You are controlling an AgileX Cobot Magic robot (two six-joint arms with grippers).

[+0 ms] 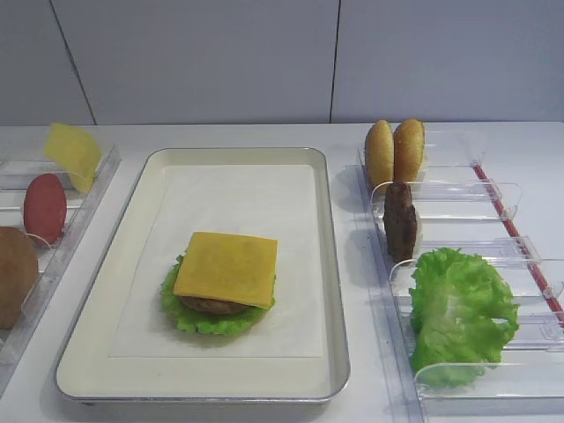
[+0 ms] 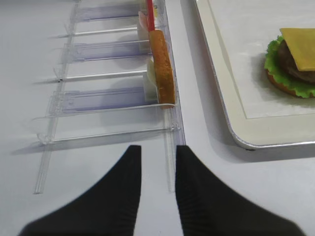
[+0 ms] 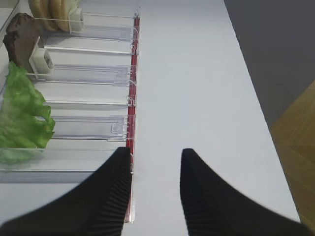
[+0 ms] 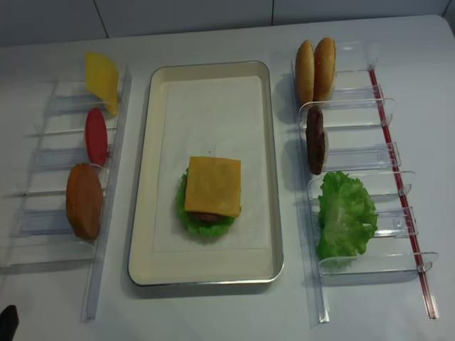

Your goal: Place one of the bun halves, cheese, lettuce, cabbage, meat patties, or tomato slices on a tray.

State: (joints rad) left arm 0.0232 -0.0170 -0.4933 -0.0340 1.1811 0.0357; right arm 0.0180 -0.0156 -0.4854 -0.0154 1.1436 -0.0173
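- The left end effector point(image 2: 156, 169) hangs low over the bench point(image 2: 98, 196) at the near end of the left rack point(image 2: 108, 103), pointing along it. Its fingers point(image 2: 125, 187) stand partly apart, with nothing between them.
- The right end effector point(image 3: 156, 172) is also low, over the bench beside the right rack point(image 3: 88, 73). Its fingers point(image 3: 206, 191) are spread, holding nothing.
- Only the tip of the left end effector shows in the overhead views.
- The cheese point(image 1: 226, 268) lies flat on a patty point(image 1: 211, 305) and lettuce point(image 1: 207, 319), stacked on the tray point(image 1: 328, 264) towards its near end.
- In the right rack stand two bun halves point(image 1: 394, 150), a patty, and loose lettuce.
- In the left rack stand a pale slice point(image 1: 72, 153), a tomato slice point(image 1: 44, 207) and a bun half.
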